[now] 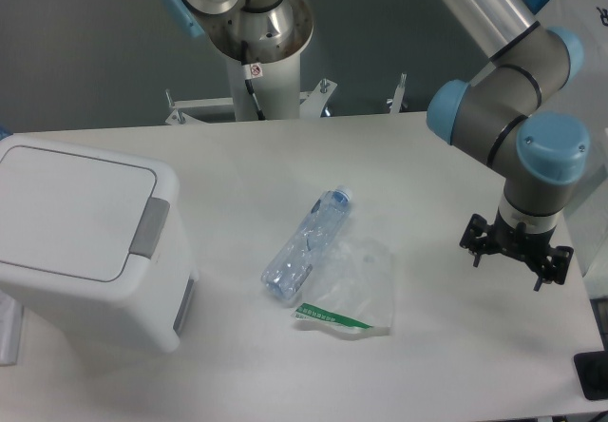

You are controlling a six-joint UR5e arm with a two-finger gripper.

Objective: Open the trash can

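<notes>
The trash can (85, 241) is a big white boxy bin at the table's left end. Its flat lid (66, 208) lies down shut, and the grey latch (149, 227) sits on the lid's right edge. My gripper (514, 256) hangs over the right side of the table, far from the bin, pointing down. Its black fingers (475, 251) stand apart with nothing between them.
A crushed clear plastic bottle (306, 243) lies mid-table, with a clear plastic bag (353, 289) bearing a green strip just right of it. The arm's base column (256, 51) rises behind the table's far edge. A black object (594, 374) sits at the lower right corner.
</notes>
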